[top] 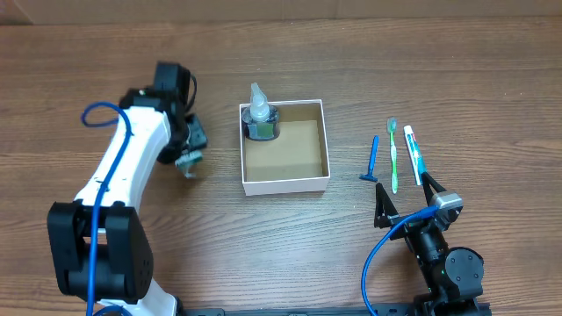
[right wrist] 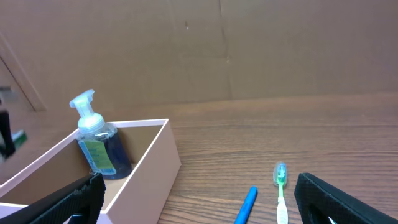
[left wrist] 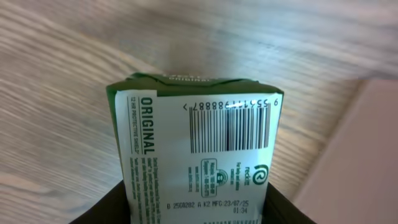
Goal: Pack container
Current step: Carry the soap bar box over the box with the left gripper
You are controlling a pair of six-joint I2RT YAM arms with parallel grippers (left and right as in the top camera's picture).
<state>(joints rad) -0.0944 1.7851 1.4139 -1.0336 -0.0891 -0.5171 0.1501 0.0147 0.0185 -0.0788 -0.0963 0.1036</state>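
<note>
step: left gripper [top: 190,156] pinching packet [left wrist: 196,143], left of container [top: 285,185]
next: carry right, release beside bottle [top: 260,118]
right gripper [right wrist: 198,202]: spread, empty

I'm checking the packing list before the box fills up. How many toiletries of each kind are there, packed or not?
pump bottle: 1
green packet: 1
blue razor: 1
green toothbrush: 1
white-and-blue tube, exact kind unclear: 1
Total: 5
</note>
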